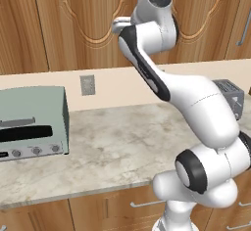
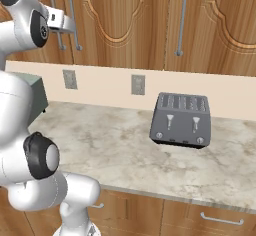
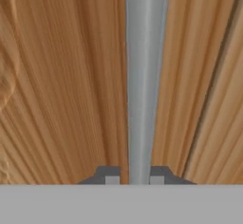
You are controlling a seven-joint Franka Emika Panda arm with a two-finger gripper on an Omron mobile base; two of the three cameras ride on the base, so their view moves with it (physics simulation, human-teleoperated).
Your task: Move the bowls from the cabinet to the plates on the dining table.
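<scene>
Left base view: marble counter [image 1: 112, 147] below the closed cabinet [image 1: 59, 24]; a toaster oven [image 1: 30, 125], cut by the left edge, stands left of the arm, whose upper links hide the hand.

Right base view: toaster [image 2: 181, 120] on open counter; gripper [image 2: 71, 26] meets a cabinet handle [image 2: 75, 20].

Hand view: both fingertips [image 3: 112, 176] closed around the silver bar handle [image 3: 144, 76] on the door; the cabinet's contents are hidden.

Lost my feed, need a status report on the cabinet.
Pincer shut on cabinet handle. Cabinet door closed, bowls unseen. Toaster on counter below, clear of arm.
</scene>
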